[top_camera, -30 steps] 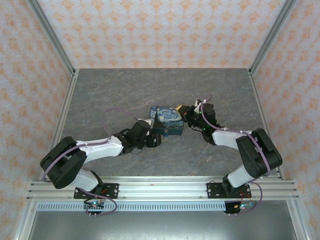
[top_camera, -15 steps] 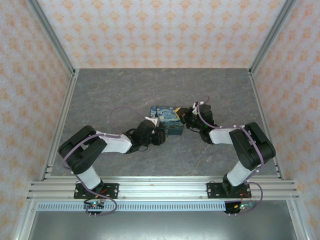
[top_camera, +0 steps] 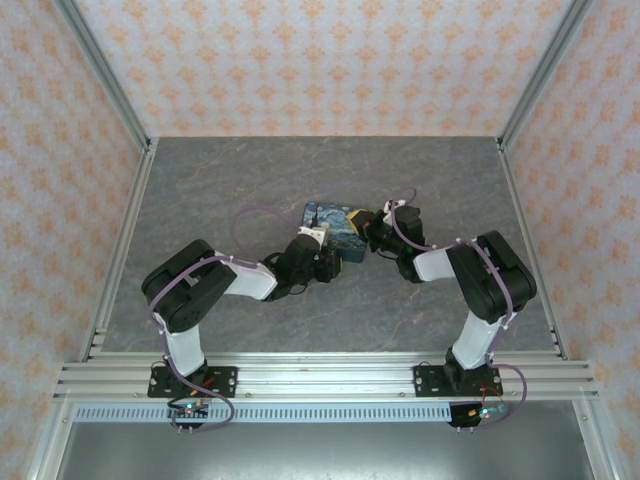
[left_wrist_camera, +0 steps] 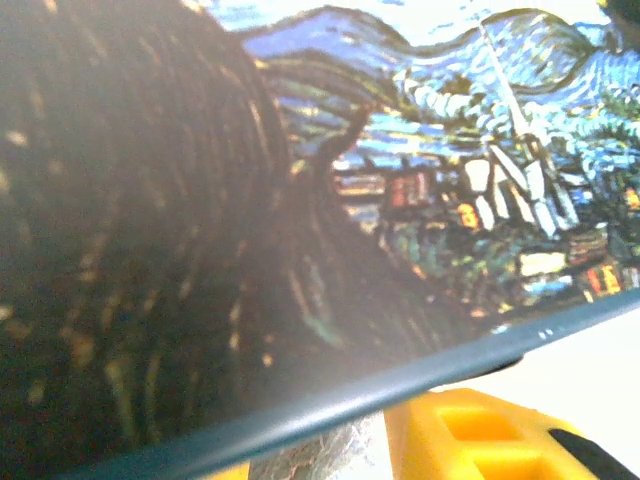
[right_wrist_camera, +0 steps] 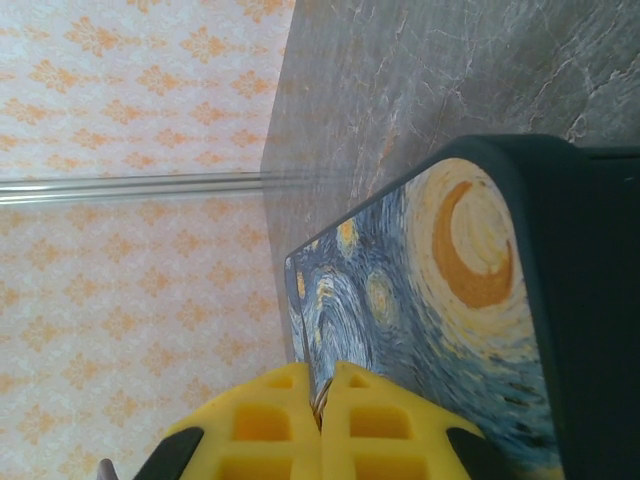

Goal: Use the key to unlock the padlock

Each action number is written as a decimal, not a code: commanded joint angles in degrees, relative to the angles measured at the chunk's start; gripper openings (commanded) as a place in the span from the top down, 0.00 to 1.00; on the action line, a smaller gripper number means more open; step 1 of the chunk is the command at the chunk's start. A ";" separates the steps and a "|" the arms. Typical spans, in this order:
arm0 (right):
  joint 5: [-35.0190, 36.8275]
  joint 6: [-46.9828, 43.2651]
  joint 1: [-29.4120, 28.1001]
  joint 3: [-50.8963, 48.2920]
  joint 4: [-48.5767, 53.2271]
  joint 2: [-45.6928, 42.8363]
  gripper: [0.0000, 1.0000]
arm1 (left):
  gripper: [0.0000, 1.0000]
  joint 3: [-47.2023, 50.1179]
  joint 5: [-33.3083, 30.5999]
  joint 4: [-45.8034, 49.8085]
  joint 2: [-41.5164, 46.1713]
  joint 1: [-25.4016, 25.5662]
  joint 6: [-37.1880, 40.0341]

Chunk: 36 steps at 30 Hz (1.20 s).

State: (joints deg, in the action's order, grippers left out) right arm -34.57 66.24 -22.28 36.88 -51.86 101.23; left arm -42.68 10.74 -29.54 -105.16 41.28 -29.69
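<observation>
While beside right pincer, painted box.

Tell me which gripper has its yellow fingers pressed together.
The right gripper: its fingers meet beside the painted box, while the left gripper has its fingers standing apart.

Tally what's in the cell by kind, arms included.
Robot arms: 2, the left arm and the right arm
Painted boxes: 1, the starry-night box
Total: 3
</observation>
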 commanded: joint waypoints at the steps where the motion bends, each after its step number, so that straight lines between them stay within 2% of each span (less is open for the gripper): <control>1: -1.30 0.38 0.41 0.67 -1.32 1.37 1.00 | 0.61 -1.20 -2.09 -2.73 -2.56 0.37 0.33; 9: -1.43 0.38 0.61 0.40 -1.67 2.08 1.00 | 0.60 -1.67 3.45 -8.73 -3.89 0.04 -5.18; 21: -1.16 0.67 0.62 0.21 -2.02 2.61 1.00 | 0.60 0.00 11.22 -19.39 -5.36 -3.10 -16.37; 30: -1.19 0.91 0.58 -0.15 -2.54 2.92 1.00 | 0.56 0.36 8.55 -18.16 -7.24 -3.22 -16.92; 36: -1.20 1.17 0.58 -0.50 -3.10 3.02 1.00 | 0.56 1.78 9.29 -23.13 -6.20 -3.13 -20.94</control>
State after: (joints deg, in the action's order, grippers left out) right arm -34.74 67.09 -21.58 36.88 -55.05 102.87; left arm -42.02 20.60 -47.29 -110.96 38.57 -47.86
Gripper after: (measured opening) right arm 0.042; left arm 0.441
